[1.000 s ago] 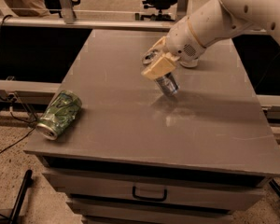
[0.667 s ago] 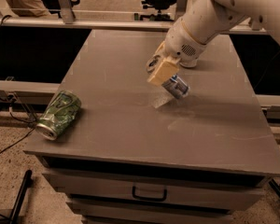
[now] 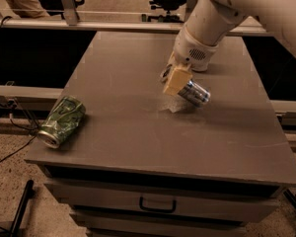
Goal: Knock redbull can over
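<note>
The redbull can (image 3: 196, 93), slim and silver with blue panels, is tilted in my gripper over the grey table (image 3: 138, 132), right of the middle, its bottom pointing to the lower right. My gripper (image 3: 176, 78) is around it, its tan fingers (image 3: 177, 80) on either side of the can's middle. The white arm comes in from the upper right.
A crushed green can (image 3: 60, 121) lies on its side near the table's front left corner. The table has drawers below with a handle (image 3: 157, 204). Chairs and a rail stand behind the far edge. Cables lie on the floor at left.
The redbull can has gone from tilted to tilted further, its lower end swinging rightward. The gripper has moved slightly right and down with it.
</note>
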`<state>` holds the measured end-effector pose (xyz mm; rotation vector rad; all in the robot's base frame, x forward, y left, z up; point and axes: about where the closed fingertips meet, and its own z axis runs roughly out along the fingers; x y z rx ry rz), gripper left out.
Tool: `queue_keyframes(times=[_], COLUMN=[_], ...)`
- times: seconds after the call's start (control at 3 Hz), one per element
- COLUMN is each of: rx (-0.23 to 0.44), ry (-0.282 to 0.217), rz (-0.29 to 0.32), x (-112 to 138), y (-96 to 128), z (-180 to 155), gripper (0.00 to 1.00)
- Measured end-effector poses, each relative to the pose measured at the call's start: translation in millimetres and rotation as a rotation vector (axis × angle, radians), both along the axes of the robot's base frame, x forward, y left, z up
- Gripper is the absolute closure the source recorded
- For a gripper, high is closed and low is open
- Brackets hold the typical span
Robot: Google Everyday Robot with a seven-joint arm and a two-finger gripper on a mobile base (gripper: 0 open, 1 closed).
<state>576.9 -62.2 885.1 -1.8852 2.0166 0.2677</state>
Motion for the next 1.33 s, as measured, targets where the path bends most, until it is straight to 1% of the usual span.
queue_keyframes(times=[0.67,1.0,1.33], rx=[0.002,0.002,0.031], ry=[0.003,0.003,-0.016], rz=[0.006,0.006,-0.034], x=[0,0,4], y=[4,4,-16], z=[-3,-3,5], gripper=[0.00,0.00,0.00])
